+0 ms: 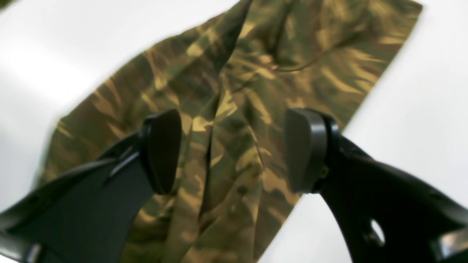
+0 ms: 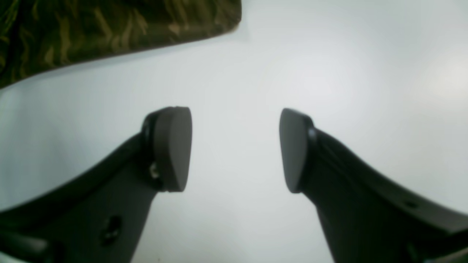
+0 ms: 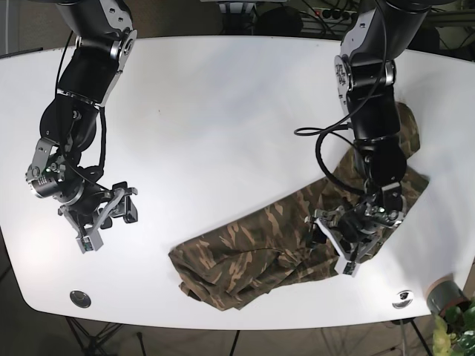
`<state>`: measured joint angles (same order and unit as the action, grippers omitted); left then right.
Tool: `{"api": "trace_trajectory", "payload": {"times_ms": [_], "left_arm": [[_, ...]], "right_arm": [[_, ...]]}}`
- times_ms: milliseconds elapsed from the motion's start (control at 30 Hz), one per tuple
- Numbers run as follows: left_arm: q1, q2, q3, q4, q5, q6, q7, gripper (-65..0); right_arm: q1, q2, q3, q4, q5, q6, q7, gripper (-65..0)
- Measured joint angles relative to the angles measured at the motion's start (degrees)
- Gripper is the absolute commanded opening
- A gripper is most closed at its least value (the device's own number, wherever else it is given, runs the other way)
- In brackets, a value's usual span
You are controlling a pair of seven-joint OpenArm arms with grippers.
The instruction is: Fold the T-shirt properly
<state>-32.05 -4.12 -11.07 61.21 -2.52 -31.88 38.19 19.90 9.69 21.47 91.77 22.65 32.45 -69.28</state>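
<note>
Crumpled camouflage-print cotton T-shirt (image 3: 297, 230) lies lengthwise along the front-right edge, directly under the released left gripper (image 3: 338, 245); released right gripper (image 3: 104, 215) hangs well apart.

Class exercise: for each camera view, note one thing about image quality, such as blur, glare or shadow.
Left wrist: the camouflage T-shirt is smeared and soft, and the white table is blown out by glare. Right wrist: the open right end effector has soft edges over a hazy, evenly bright tabletop. Base: sharpest view; the left end effector casts only faint shadow.
</note>
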Motion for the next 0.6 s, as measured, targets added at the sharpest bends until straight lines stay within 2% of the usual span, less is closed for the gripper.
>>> {"api": "trace_trajectory", "payload": {"times_ms": [200, 267, 467, 600], "left_arm": [[-5.6, 1.8, 0.4, -15.5, 4.1, 3.0, -11.0, -20.4], [-7.2, 1.6, 1.6, -20.8, 5.9, 6.4, -14.4, -20.4], [-9.3, 1.6, 6.2, -34.5, 6.1, 12.7, -25.2, -20.3], [-9.5, 1.7, 9.3, -40.8, 5.7, 13.4, -31.3, -21.0]], "right_arm": [[0.0, 0.2, 0.2, 0.0, 0.0, -0.02, 0.0, -28.4], [0.0, 0.2, 0.2, 0.0, 0.0, -0.02, 0.0, -28.4], [-0.5, 0.2, 0.2, 0.1, 0.1, 0.0, 0.2, -28.4], [-1.5, 0.1, 0.2, 0.1, 0.0, -0.02, 0.0, -28.4]]}}
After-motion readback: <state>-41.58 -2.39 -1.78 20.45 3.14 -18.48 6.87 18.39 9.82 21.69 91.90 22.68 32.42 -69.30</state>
